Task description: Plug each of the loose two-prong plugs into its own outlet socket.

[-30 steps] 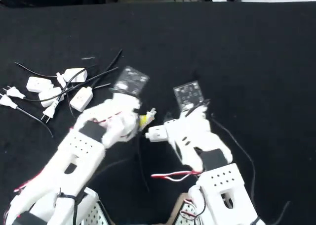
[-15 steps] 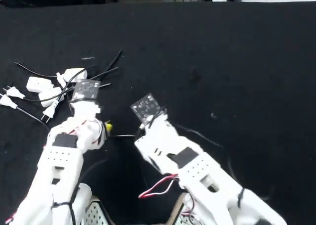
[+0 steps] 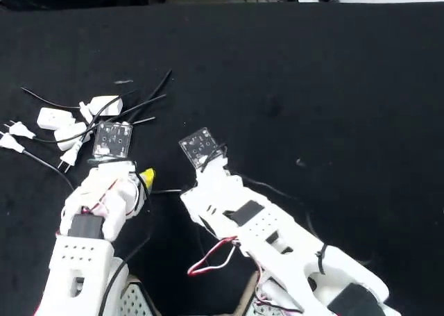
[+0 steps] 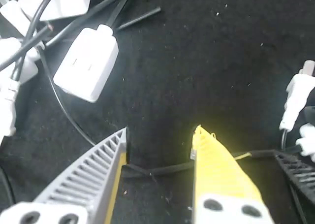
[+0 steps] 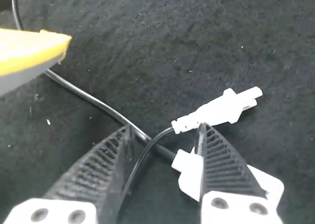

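A white two-prong plug (image 5: 216, 111) on a black cable (image 5: 98, 103) lies on the black table, just past my right gripper (image 5: 165, 129). That gripper is open, and the cable runs between its dark fingers. My left gripper (image 4: 161, 133) is open too, one finger grey and one yellow, with another, thicker cable (image 4: 157, 169) lying across the gap. The plug (image 4: 295, 96) is off to its side. A white outlet socket (image 4: 86, 61) lies just ahead of it. In the high view, the left gripper (image 3: 141, 180) and right gripper (image 3: 189, 191) sit close together, left of centre.
At the far left lies a cluster of white sockets (image 3: 54, 117) and loose plugs (image 3: 21, 130) with tangled black cables (image 3: 142, 106). The right half of the black table (image 3: 333, 94) is bare. The arms' bases stand at the near edge.
Both arms have swung left from the table's middle toward the socket cluster. The left gripper now points at the nearest socket, and the right gripper has followed beside it.
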`<move>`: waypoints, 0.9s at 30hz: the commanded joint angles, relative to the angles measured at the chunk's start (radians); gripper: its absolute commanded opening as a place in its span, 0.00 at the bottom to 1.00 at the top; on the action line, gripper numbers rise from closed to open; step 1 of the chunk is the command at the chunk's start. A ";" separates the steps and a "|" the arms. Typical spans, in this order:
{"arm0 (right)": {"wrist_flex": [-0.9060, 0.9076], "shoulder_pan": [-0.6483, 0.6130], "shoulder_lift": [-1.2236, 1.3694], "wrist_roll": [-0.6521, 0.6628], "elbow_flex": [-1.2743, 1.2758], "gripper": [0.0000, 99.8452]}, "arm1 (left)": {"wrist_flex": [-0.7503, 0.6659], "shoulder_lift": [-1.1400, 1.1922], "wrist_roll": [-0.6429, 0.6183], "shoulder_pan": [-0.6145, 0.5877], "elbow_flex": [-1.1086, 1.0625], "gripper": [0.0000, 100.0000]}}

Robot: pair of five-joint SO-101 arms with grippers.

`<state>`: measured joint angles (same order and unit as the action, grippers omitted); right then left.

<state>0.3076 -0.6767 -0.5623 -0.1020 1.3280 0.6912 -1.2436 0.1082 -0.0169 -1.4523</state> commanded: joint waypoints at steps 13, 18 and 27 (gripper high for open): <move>0.170 0.077 0.283 -0.109 -0.352 0.19 | 0.052 -0.084 -0.003 -0.010 0.019 0.21; 0.285 0.083 0.410 -0.141 -0.498 0.19 | 0.044 -0.041 -0.003 -0.008 0.021 0.21; 0.347 0.091 0.429 -0.133 -0.555 0.19 | -0.028 0.236 -0.002 0.084 0.097 0.21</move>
<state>0.6099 -0.6229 -0.0959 -0.2309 0.8140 0.7188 -1.1162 0.1082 0.0215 -1.4415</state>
